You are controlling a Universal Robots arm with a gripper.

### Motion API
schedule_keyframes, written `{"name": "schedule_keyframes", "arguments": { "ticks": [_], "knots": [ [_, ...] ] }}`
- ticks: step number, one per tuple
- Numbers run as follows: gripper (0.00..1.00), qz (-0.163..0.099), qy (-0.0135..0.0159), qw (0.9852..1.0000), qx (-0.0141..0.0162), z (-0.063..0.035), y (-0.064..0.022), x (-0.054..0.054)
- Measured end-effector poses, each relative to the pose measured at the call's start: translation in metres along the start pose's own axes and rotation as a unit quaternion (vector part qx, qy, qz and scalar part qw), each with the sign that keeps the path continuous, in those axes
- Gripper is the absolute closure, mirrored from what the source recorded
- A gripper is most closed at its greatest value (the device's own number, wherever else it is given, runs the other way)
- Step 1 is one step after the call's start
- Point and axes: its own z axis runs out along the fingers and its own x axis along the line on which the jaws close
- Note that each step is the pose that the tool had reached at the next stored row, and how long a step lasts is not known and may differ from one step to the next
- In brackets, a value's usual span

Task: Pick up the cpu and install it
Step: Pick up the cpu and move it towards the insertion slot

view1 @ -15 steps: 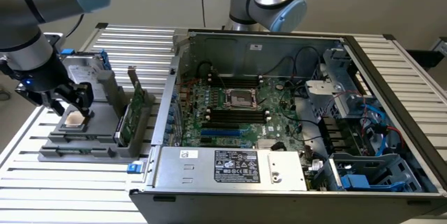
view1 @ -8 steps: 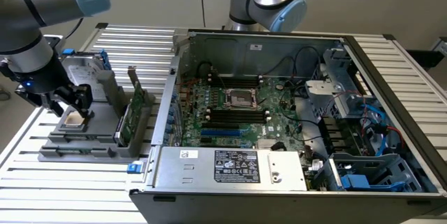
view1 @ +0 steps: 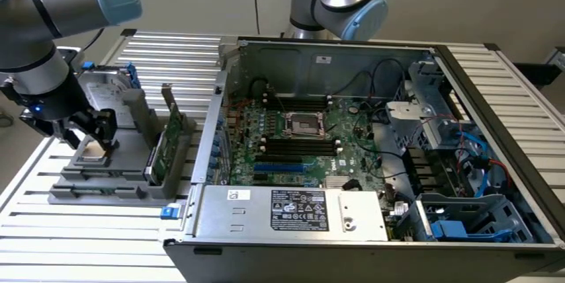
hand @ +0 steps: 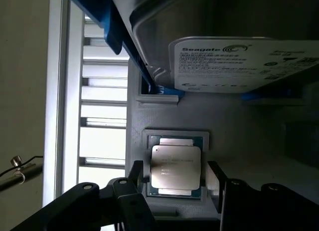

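The robot arm's claw [hand: 175,180] hung released over a gray parts holder [view1: 97,190] on the slatted table [view1: 88,243], its black fingers [hand: 137,177] spread wide and not clenched on anything. The cpu [hand: 175,166], silvery top up, lay flat in a square recess of the holder directly under the claw, between the two fingers, with a gap showing on each side. Just beyond the chip from the claw sat a silver hard drive [hand: 239,56] with a white label, propped in a blue bracket [hand: 107,21]. Well away from the claw, toward the exterior view's right, the open computer case [view1: 335,43] showed its green motherboard [view1: 292,157] and socket frame [view1: 306,123].
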Motion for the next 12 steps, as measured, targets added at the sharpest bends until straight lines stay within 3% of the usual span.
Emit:
{"name": "schedule_keyframes", "arguments": {
  "ticks": [12],
  "knots": [
    [0.38, -0.017, 0.0016, 0.9999, 0.0010, 0.0079, -0.0007, -0.0008]
  ]
}}
